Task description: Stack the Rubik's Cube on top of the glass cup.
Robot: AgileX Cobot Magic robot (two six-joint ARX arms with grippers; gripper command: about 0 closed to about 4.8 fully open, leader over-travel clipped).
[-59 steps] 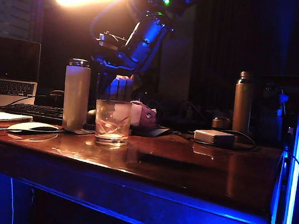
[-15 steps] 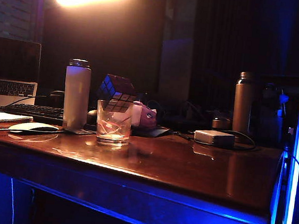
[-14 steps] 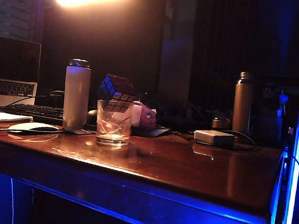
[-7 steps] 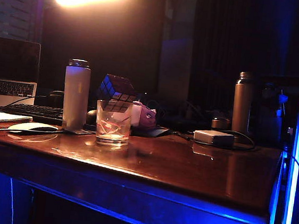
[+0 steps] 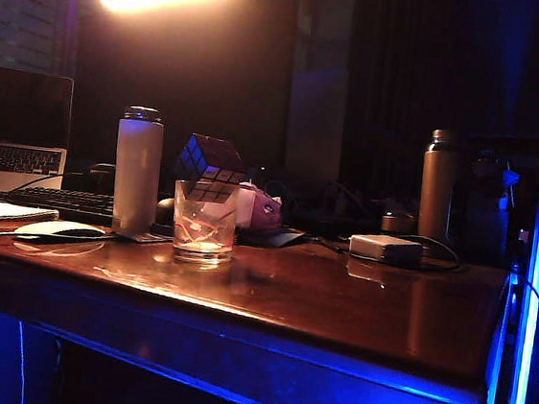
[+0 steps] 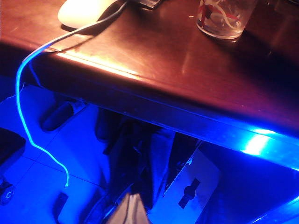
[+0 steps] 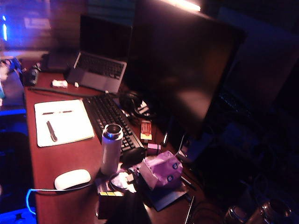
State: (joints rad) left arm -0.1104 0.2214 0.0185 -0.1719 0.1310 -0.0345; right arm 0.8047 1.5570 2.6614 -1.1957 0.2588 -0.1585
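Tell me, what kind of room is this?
Probably someone's office desk at night: a laptop, keyboard, mouse and notepad crowd the table, with bottles around.

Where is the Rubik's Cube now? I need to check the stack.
In the exterior view the Rubik's Cube sits tilted on the rim of the glass cup, left of centre, just right of the white bottle; no gripper is near it.

- The Rubik's Cube (image 5: 211, 167) is gridded in black, with dim blue and pale tiles.
- The glass cup (image 5: 204, 220) is clear, marked with pinkish swirls.
- The table (image 5: 336, 305) is reddish-brown, edged in blue light.
- The bottle (image 5: 137, 171) is white, capped in metal.
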